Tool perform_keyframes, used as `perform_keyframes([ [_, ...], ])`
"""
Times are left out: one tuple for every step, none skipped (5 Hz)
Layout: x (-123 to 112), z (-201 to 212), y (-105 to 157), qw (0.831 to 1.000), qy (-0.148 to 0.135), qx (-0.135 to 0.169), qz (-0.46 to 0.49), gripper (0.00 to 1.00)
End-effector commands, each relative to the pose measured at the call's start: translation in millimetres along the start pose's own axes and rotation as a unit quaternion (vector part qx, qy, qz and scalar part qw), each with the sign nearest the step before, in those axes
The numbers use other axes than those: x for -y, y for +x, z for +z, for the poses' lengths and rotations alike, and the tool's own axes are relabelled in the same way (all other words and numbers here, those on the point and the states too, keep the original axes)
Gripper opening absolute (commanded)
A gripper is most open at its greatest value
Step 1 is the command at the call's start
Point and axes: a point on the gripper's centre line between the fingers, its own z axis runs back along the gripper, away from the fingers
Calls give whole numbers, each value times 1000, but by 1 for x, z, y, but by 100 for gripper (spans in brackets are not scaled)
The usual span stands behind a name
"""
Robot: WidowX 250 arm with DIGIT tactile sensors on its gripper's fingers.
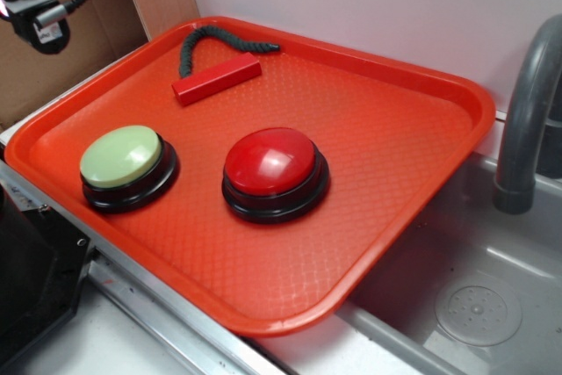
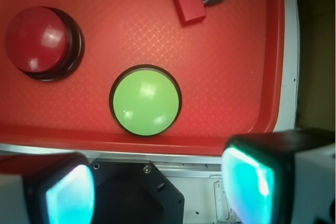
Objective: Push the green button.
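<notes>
My gripper (image 2: 157, 190) hangs high off the tray's left edge, its two fingers (image 2: 252, 182) spread wide apart and holding nothing. On the textured orange-red plastic tray (image 1: 395, 182), the round green button (image 1: 121, 157) with its pale matte dome and glossy black base sits near the left front edge. Just beside it, toward the middle, stands a shiny red-domed button (image 1: 270, 162). A red rectangular block (image 1: 217, 78) on a dark braided cord (image 1: 215, 37) lies by the back edge.

Even, bright overhead lighting; shadows soft. Glare spots on the red button (image 1: 270, 161) and, below the gripper (image 2: 160, 184), on the green button (image 2: 145, 100). Its near fingertips (image 2: 248, 179) are blurred, glowing cyan.
</notes>
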Motion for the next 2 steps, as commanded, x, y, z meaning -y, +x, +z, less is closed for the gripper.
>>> perform_keyframes([
  [0, 23, 12, 999, 16, 31, -3, 100],
  [5, 28, 15, 999, 13, 31, -2, 100],
])
